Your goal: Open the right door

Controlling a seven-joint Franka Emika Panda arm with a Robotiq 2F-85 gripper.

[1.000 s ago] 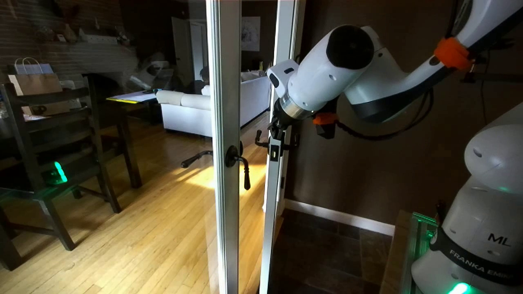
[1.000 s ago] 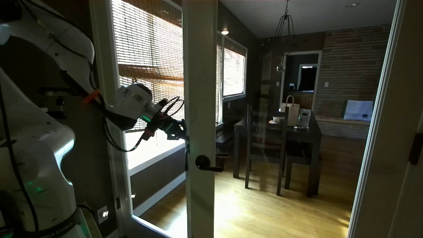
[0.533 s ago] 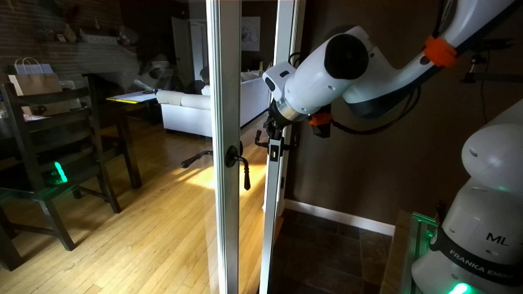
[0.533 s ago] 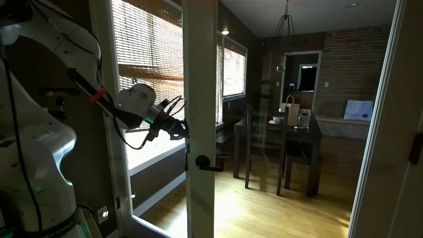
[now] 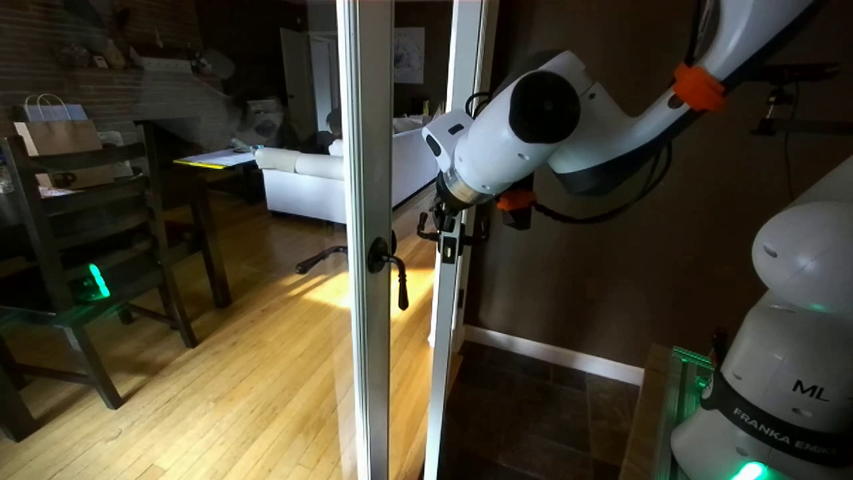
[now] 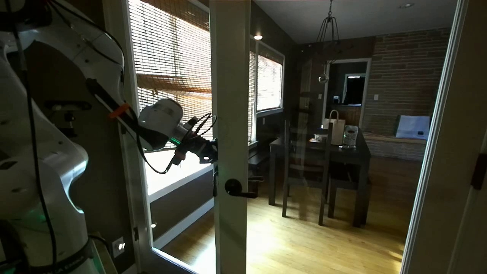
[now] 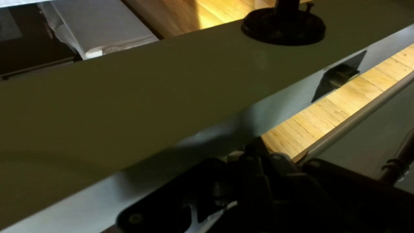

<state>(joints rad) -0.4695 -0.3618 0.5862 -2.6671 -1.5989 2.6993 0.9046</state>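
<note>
The right door is a white-framed glass leaf. In an exterior view its edge (image 5: 440, 360) faces the camera, with a dark latch plate (image 5: 449, 249) and a lever (image 5: 426, 229). In another exterior view its broad stile (image 6: 230, 114) shows with the dark handle (image 6: 234, 187). In the wrist view its stile (image 7: 129, 103) crosses the picture, with the handle's round base (image 7: 284, 30) above. My gripper (image 5: 444, 221) is at the door's edge just above the latch plate; in the wrist view its fingers (image 7: 262, 156) are close together. Its tips are partly hidden by the stile in an exterior view (image 6: 214, 154).
The matching left leaf (image 5: 374, 147), with its dark handle (image 5: 380, 257), stands close to the right door, a narrow gap between. Its lever (image 7: 396, 166) shows in the wrist view. Beyond the glass are a dark chair (image 5: 100, 220), a table (image 6: 359, 152) and a white sofa (image 5: 303, 190).
The arm and gripper have moved left and slightly down in an exterior view, and right in the other camera's picture. The gripper stays at the door's edge. The right door has hardly moved.
</note>
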